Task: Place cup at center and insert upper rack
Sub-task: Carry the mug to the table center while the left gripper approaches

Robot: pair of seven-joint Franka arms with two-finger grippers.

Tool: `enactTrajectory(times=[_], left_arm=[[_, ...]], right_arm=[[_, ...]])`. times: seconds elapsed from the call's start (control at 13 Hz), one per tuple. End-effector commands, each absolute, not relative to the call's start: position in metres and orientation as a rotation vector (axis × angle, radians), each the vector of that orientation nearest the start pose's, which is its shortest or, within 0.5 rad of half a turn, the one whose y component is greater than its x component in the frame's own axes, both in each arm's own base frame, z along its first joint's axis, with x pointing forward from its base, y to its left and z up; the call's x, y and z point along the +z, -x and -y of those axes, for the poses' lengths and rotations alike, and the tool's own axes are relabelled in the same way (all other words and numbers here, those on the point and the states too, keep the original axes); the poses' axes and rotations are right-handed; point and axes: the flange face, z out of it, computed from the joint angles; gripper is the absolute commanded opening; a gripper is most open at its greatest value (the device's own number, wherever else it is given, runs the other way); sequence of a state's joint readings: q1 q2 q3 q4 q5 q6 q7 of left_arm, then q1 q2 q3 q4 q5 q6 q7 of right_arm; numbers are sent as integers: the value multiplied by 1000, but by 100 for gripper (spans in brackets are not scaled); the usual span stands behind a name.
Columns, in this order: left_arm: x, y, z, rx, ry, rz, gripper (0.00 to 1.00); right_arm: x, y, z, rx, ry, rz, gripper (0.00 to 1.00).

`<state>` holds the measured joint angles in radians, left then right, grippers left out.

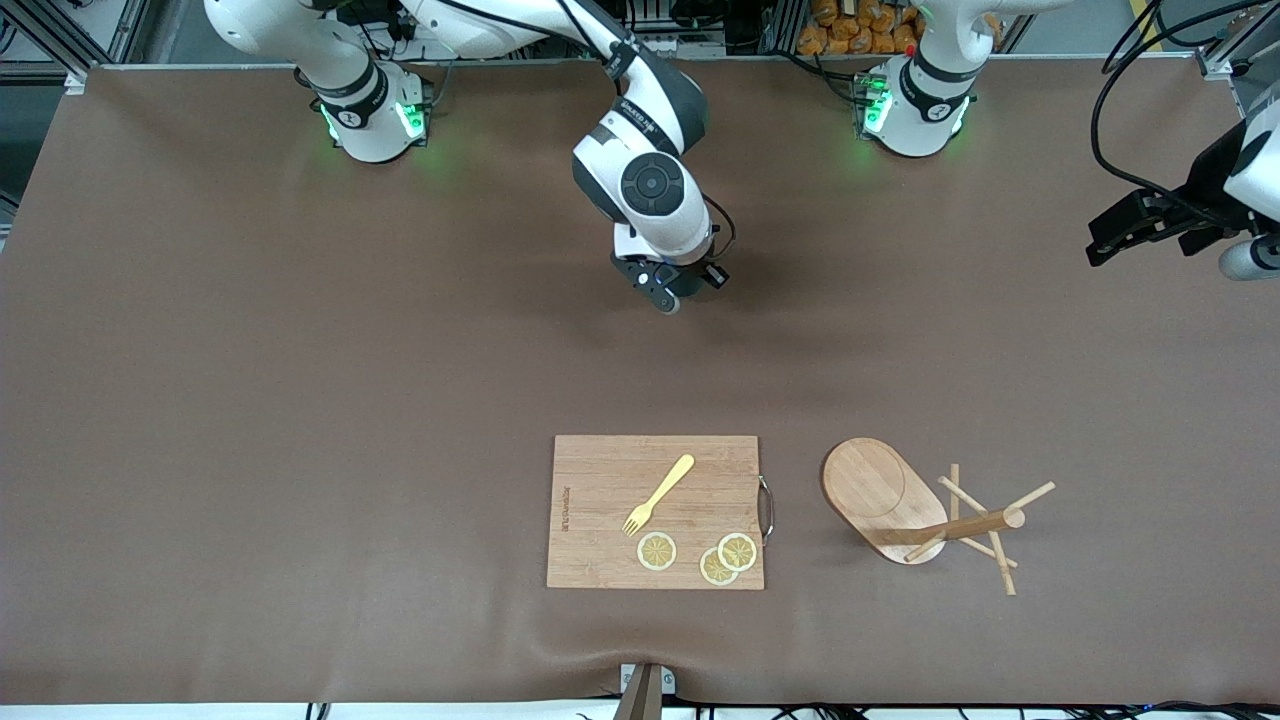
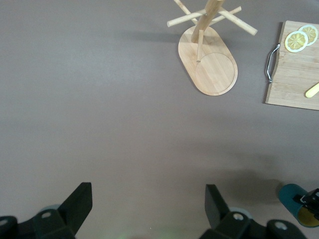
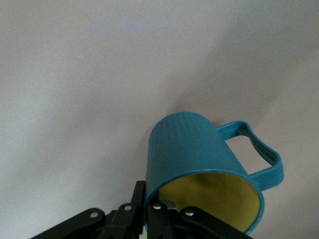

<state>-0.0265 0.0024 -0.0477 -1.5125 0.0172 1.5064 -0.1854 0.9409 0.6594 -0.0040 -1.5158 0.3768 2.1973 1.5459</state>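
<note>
The cup (image 3: 199, 154) is a teal ribbed mug with a yellow inside and a side handle. My right gripper (image 3: 152, 196) is shut on its rim, one finger inside and one outside. In the front view my right gripper (image 1: 668, 295) is over the middle of the table and its hand hides the cup. The cup also shows in the left wrist view (image 2: 293, 196). The upper rack (image 1: 875, 490), a wooden mug tree, stands near the front edge toward the left arm's end; it also shows in the left wrist view (image 2: 214, 69). My left gripper (image 1: 1100, 245) is open and empty (image 2: 149, 194), waiting high over that end.
A wooden cutting board (image 1: 600, 520) lies beside the mug tree, near the front edge. On it are a yellow fork (image 1: 658, 493) and three lemon slices (image 1: 657, 550). A brown mat covers the table.
</note>
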Motion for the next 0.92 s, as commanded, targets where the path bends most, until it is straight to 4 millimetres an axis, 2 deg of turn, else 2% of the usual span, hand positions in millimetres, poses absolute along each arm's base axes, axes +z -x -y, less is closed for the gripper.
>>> enactTrajectory(times=[0.0,0.23,0.38,0.54,0.61,0.69,0.77,0.84], left_arm=[[647,-547,39,15,3106,172,100],[653,-544,39,-3,3108,161,100],[654,-543,43,-4,3121,153,100],[653,-543,50,-1,3124,141,100],[652,-542,65,4,3125,110,100],[650,-541,77,6,3126,79,100],[647,-542,88,13,3128,54,100],[646,-540,103,15,3128,14,100]], right_arm=[[277,-416,-593,394,2702,-1208,0],[262,-410,-596,394,2714,-1210,0],[260,-410,-596,394,2715,-1211,7],[259,-411,-596,402,2699,-1224,32],[258,-411,-596,402,2699,-1225,45],[258,-411,-596,402,2699,-1225,83],[260,-410,-596,397,2699,-1222,100],[260,-411,-596,391,2703,-1219,100]])
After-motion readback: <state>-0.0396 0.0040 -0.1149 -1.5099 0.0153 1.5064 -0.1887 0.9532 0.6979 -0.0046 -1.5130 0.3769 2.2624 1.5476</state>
